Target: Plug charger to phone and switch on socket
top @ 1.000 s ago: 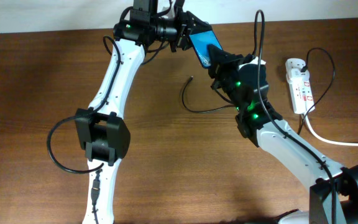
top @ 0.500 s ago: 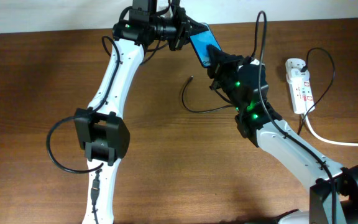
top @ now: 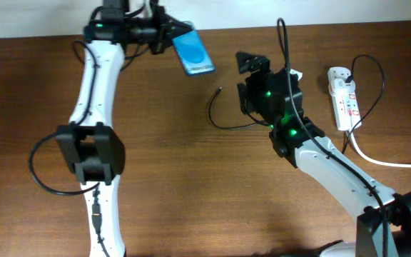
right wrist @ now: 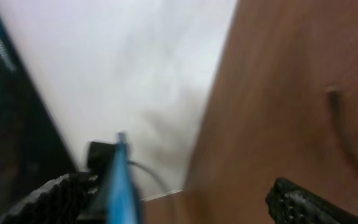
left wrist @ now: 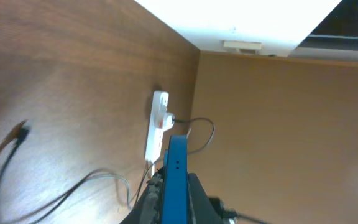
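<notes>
Item, step in hand: phone (top: 193, 51) gripped in my left tool (top: 175, 39), raised over the far edge of the surface (top: 191, 185); right tool (top: 248, 63) open and empty; charger (top: 227, 128) plug lying loose nearby, which I judge the right must grasp next.

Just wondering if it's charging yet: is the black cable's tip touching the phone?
Apart. Overhead view: the charger tip lies on the table, bare wood between it and the phone, which the left pincer holds.
</notes>
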You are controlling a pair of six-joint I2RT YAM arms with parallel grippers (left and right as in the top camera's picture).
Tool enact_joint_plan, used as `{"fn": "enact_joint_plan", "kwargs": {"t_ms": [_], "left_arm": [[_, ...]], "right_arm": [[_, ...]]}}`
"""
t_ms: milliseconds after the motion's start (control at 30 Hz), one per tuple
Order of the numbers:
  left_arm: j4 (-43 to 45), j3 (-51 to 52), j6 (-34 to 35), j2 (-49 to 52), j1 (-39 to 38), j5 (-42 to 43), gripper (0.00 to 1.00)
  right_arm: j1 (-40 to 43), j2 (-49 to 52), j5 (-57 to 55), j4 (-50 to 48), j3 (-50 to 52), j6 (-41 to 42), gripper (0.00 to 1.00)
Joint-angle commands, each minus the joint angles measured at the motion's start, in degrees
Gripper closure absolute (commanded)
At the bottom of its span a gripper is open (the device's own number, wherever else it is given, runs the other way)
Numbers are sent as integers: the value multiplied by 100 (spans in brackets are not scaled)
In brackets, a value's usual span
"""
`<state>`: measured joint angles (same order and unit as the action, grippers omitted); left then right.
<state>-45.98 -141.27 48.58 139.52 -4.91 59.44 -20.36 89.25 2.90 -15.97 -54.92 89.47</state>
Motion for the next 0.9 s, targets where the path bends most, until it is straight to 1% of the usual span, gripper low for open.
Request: {"fn": "enact_joint_plan", "kwargs": {"t_ms": [0,33,67,100,133,167,200,233,267,300,333,400,467,533,567,600,633,700,767,867], "left_arm": [[-520,-52,-1113,-24,531,1141,100],[-756,-52,-1368,-24,654,1429,100],[-944,-52,-1617,-24,758,1805,100],[-1019,-52,-1786,-24,809,2081,100],[-1137,-52,-1873,-24,820,2184,100],[-1268,-52,-1873,-24,817,2181,100],[-1294,-52,-1873,-24,817,2181,100],[-1307,-52,-1869,-24,817,2184,100],[-1307,-52,-1869,-24,824,2181,100],[-1307,-52,-1869,-24,835,2181,100],[-1307,-52,-1871,-24,846,2177,100],[-1307,-52,-1871,-24,844,2175,100],[-1307,-52,-1871,-24,844,2179,100],[-1307,-52,-1869,-24,844,2177,100],[-1307,-52,-1869,-24,844,2175,100],[-1307,-52,-1869,-24,844,2177,100],[-1307,-52,-1869,-24,844,2173,100],[-1307,-52,-1869,-24,844,2002,100],[-1309,-52,-1869,-24,833,2004,100],[-1314,-52,-1869,-24,828,1812,100]], "right_arm": [[-13,-37,-216,1311,-15,-2192,2],[-13,-37,-282,1762,-15,-2564,1],[-15,-37,-216,2194,-15,-3106,2],[-13,-39,-28,2323,-15,-3418,1],[-15,-39,365,2347,-15,-4105,1],[-13,-39,848,2352,-17,-4835,19],[-15,-39,1038,2371,-20,-5084,26],[-13,-39,1106,2697,-140,-5243,28],[-13,-39,1099,3366,-516,-5608,32],[-15,-37,1001,3880,-887,-5794,34],[-13,-37,710,4739,-1718,-6061,33],[-15,149,538,5130,-2656,-6063,33],[-13,1126,503,5941,-4232,-6164,34],[-13,2105,505,6664,-5475,-6157,34],[-13,2618,522,6905,-5958,-5978,36],[-13,2975,570,6887,-6061,-5668,38],[-15,3283,573,6839,-6061,-5359,42],[-15,3786,706,6706,-6061,-4948,48],[-26,4199,894,6588,-6059,-4688,57],[-24,4618,957,6408,-6059,-4542,59]]}}
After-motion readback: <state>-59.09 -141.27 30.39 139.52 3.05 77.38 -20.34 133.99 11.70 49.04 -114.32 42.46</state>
